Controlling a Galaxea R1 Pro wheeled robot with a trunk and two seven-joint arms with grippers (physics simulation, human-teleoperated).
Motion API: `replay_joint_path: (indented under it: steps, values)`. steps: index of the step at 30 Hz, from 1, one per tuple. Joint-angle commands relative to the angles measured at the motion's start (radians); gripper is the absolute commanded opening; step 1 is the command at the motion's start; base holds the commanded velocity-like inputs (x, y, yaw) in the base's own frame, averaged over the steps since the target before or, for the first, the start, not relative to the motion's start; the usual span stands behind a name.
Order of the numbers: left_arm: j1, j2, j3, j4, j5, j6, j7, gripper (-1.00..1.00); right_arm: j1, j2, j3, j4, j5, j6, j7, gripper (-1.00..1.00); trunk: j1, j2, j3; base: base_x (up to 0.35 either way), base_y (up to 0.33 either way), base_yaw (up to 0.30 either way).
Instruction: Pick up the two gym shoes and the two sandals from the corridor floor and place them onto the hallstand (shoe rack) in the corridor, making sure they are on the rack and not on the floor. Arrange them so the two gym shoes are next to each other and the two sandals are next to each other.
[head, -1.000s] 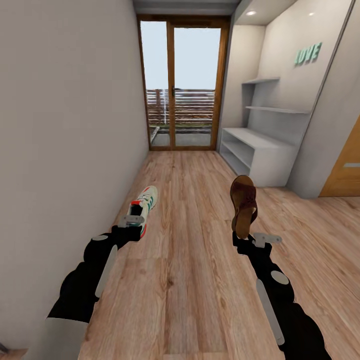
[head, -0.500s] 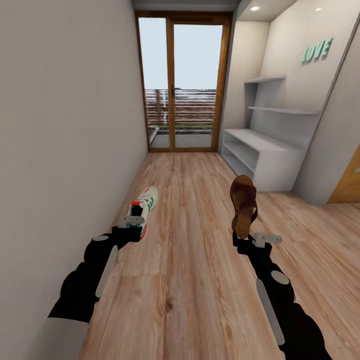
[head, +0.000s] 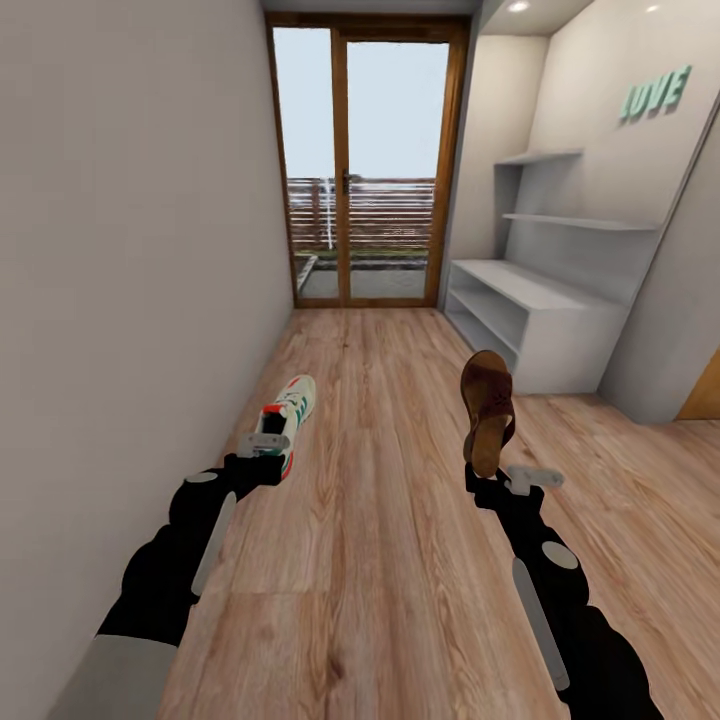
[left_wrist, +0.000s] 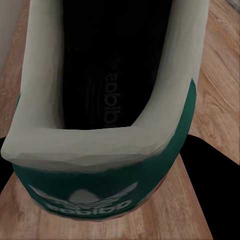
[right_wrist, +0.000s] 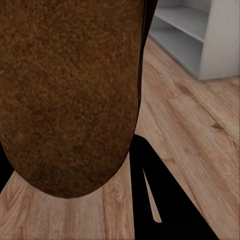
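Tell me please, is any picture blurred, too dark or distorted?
Head view: evenly lit and sharp, walls bent by a wide lens, glass door bright. Left wrist view: the white and green gym shoe is very close, its inside nearly black. Right wrist view: the brown sandal looks grainy and soft.

hallstand (head: 530, 320) nearer, view advanced down corridor

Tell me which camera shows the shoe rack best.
The head view: the whole shoe rack stands ahead on the right, with both low tiers and the stepped wall shelves. The right wrist view catches just a corner of its lower tiers behind the sandal.
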Motion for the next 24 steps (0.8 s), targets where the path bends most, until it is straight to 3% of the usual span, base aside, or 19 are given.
replay_joint_path:
  steps: [1, 13, 24]
  values:
    - [-0.001, 0.000, 0.001, 0.000, 0.001, 0.005, -0.003, -1.00, -0.001, 0.000, 0.000, -0.002, -0.012, 0.005, -0.007, -1.00, 0.000, 0.000, -0.001, 0.347, 0.000, 0.000]
    - [-0.001, 0.000, 0.000, 0.002, 0.001, 0.005, -0.003, -1.00, 0.000, 0.002, 0.002, 0.000, -0.012, 0.076, -0.005, -1.00, 0.000, 0.000, -0.001, 0.347, 0.000, 0.000]
    - [-0.001, 0.000, 0.000, 0.002, 0.001, 0.005, -0.003, -1.00, -0.001, 0.002, 0.001, 0.005, -0.014, 0.083, -0.005, -1.00, 0.000, 0.000, -0.001, 0.347, 0.000, 0.000]
